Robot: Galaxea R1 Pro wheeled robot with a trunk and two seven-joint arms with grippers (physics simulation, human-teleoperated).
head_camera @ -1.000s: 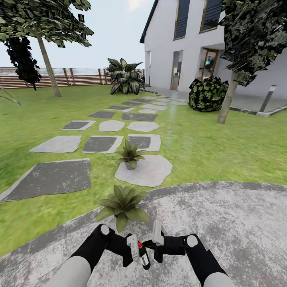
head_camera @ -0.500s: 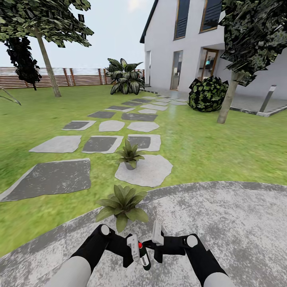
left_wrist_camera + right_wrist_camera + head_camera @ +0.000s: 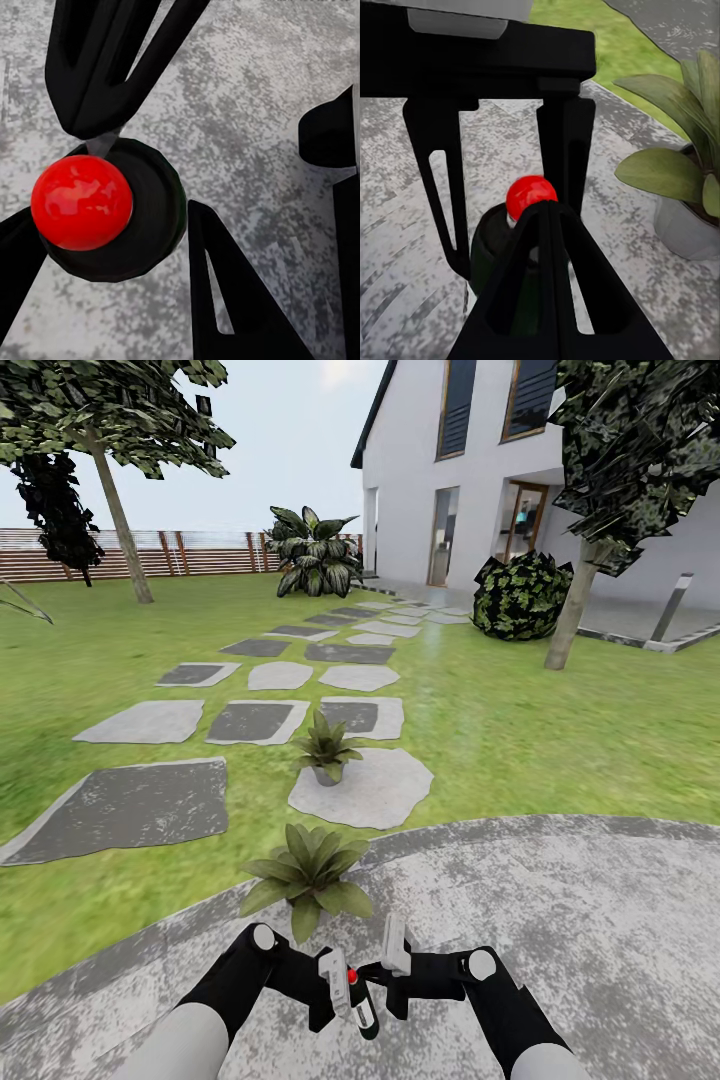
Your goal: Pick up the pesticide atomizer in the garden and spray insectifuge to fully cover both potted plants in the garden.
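Both arms meet low over the round grey paved patio [image 3: 560, 920]. Slim dark green atomizer bottle with white label and red button [image 3: 357, 1000] sits between them, tilted. Left gripper [image 3: 112, 225]: black jaws closed on the bottle's dark top. Right gripper [image 3: 521, 225]: jaws shut together, their tips at the red button. Nearest potted rosette of broad green leaves [image 3: 305, 872] stands just ahead at the patio edge; second potted rosette [image 3: 326, 748] farther out on a pale stepping stone [image 3: 385, 790].

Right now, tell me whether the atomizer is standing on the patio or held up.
Held up: the pesticide atomizer sits clamped in the left gripper alone, above the patio.
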